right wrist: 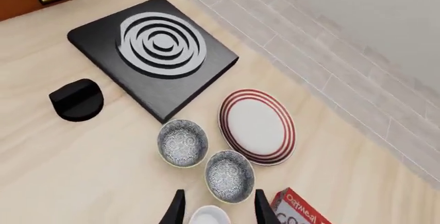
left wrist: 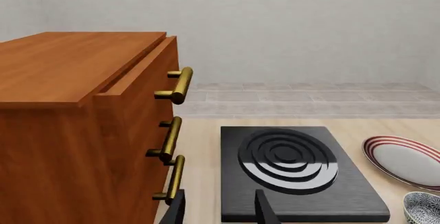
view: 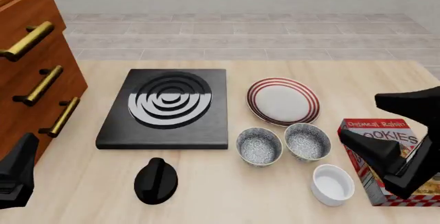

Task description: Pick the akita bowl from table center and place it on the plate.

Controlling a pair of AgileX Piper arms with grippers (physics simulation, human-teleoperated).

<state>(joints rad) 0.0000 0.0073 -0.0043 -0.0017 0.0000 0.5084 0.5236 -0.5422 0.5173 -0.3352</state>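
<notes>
Two alike speckled bowls sit side by side in front of the plate. The akita bowl is the one nearer the table's middle and the burner, and its twin stands to its right. In the right wrist view the akita bowl and the twin lie beside the striped plate. My right gripper hangs open above the white ramekin, short of both bowls. My left gripper is open and empty by the drawer chest, far left of the bowls.
A black square burner lies left of the plate, with a black knob in front of it. A wooden drawer chest with brass handles fills the left. A cookie box stands at the right, under my right arm.
</notes>
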